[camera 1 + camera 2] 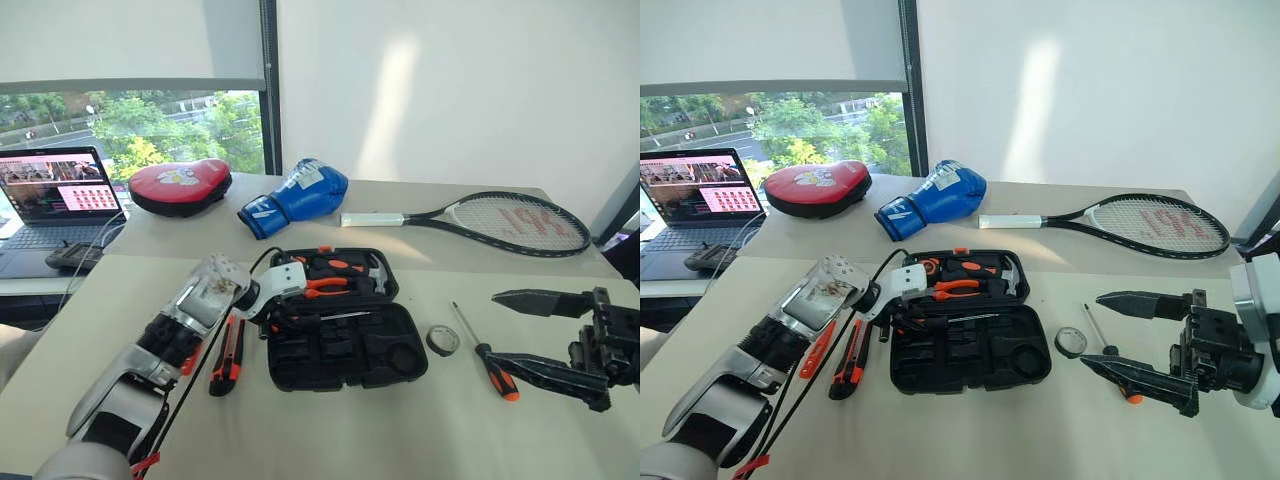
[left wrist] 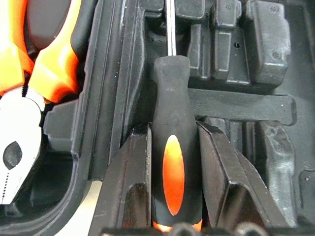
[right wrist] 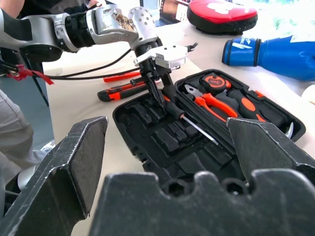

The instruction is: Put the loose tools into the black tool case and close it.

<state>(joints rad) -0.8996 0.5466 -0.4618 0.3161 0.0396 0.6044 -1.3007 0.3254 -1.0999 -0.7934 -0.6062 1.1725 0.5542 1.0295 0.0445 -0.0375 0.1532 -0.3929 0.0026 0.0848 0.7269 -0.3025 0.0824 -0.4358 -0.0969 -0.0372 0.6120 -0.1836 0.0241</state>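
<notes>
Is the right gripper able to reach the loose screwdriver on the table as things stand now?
Probably yes. The right gripper is open and empty, and the screwdriver lies on bare table just beside it, apart from the tape roll; nothing blocks the way.

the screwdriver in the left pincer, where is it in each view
Left eye: screwdriver across the case's middle, by the left pincer.
Right eye: same spot.
Left wrist: centre, handle between the fingers.
Right wrist: upper middle, over the open case.
Shared landmark: orange-handled pliers.

Bright daylight from the window (image 1: 130, 120), soft patch on the wall (image 1: 400, 90); blown-out background and blurred near jaws in right wrist view.
</notes>
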